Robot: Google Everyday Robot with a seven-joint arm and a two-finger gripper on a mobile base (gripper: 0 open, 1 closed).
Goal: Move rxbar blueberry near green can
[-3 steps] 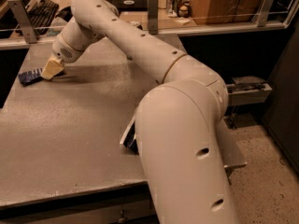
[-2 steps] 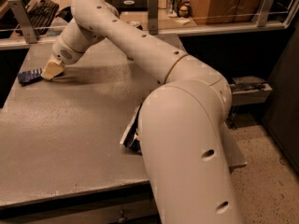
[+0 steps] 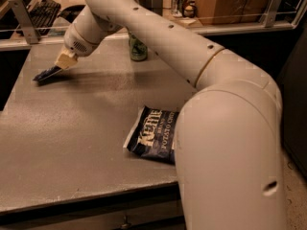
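Camera view: my gripper (image 3: pixel 64 61), at the far left of the table (image 3: pixel 72 147), grasps one end of the rxbar blueberry (image 3: pixel 47 74). The green can (image 3: pixel 138 50) stands well apart to its right, behind my arm (image 3: pixel 158 28). A Kettle chip bag (image 3: pixel 152 135) lies near the front edge.
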